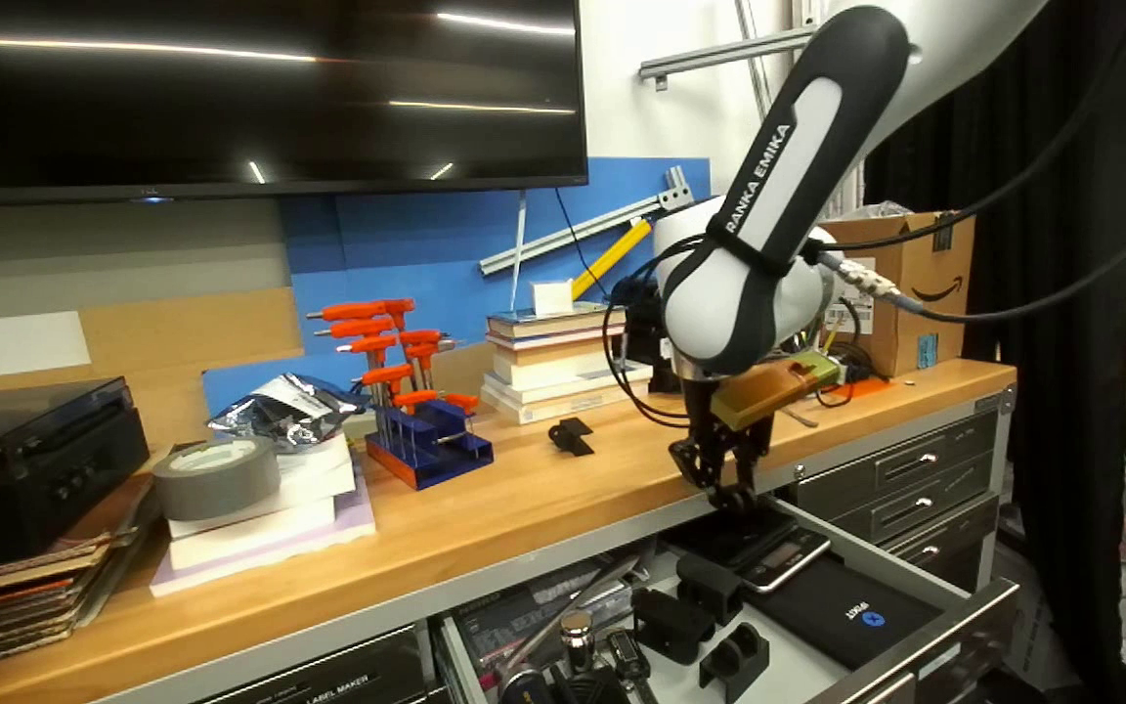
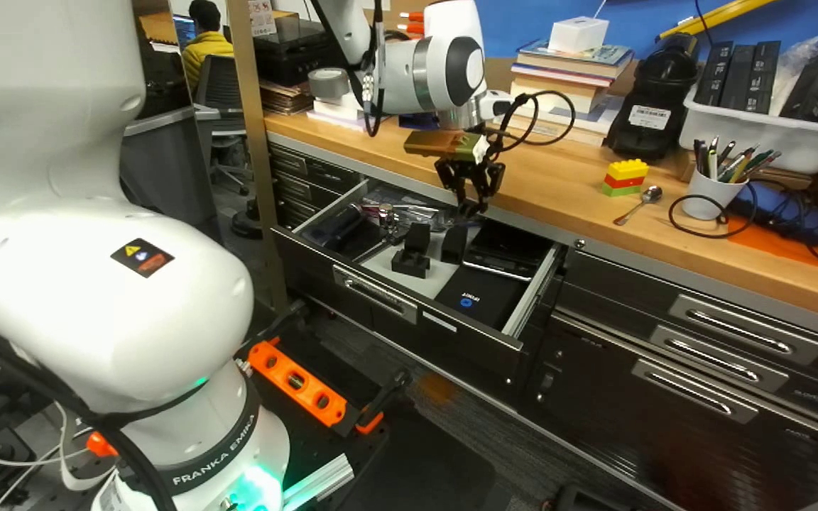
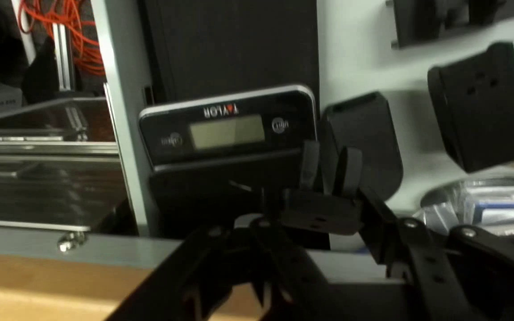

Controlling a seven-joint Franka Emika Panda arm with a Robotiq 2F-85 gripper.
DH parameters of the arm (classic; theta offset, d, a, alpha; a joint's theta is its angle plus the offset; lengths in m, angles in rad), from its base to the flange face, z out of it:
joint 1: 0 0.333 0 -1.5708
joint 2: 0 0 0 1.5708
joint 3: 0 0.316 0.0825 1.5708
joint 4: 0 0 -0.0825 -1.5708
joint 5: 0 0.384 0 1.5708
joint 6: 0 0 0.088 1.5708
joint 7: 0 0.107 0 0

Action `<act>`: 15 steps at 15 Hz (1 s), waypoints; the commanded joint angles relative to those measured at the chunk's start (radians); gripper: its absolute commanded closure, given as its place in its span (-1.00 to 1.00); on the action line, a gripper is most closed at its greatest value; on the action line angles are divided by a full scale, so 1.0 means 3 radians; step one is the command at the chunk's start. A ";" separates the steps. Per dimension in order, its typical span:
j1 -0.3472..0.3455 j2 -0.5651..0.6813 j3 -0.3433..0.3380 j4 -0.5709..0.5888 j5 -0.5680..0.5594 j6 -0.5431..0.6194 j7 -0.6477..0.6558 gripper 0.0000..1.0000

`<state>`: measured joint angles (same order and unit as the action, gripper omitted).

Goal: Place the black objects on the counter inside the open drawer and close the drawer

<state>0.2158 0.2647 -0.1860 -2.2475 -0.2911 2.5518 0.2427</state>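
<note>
Wide drawer (image 2: 476, 349) is pulled open under the wooden counter (image 1: 524, 489). The gripper (image 1: 734, 489) points down over the far right part of it, just off the counter's near edge. Fingers are pinching a small black piece (image 3: 321, 211) with two prongs (clearest in the wrist view); can't tell whether it touches anything underneath. A second black piece (image 1: 571, 436) sits on the counter, left of the gripper, right of the blue hex-key stand (image 1: 431, 445) and on the near side of the book stack (image 1: 558, 372).

Inside the drawer: three blocky black pieces (image 1: 672, 626) around the middle, a black Taylor scale (image 3: 228, 131) far right, a flat black case with a blue logo (image 1: 817, 616) near right, and mixed tools and packets at left (too jumbled to name all).

Right of the gripper on the counter: a toy-brick block (image 2: 624, 177), a spoon (image 2: 638, 206), a white pen cup (image 2: 711, 199). Left end: a grey tape roll (image 1: 216, 479) on a pale stack (image 1: 270, 528).
</note>
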 commanded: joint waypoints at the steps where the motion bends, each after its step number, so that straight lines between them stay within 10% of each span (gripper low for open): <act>1: -0.0271 -0.0380 0.0134 -0.0613 -0.0016 0.0103 -0.0066 0.56; 15: -0.0827 -0.0131 0.0572 -0.1064 0.1330 0.0625 -0.0632 0.56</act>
<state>0.0001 0.2177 -0.0649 -2.5573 0.0108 2.7040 0.1153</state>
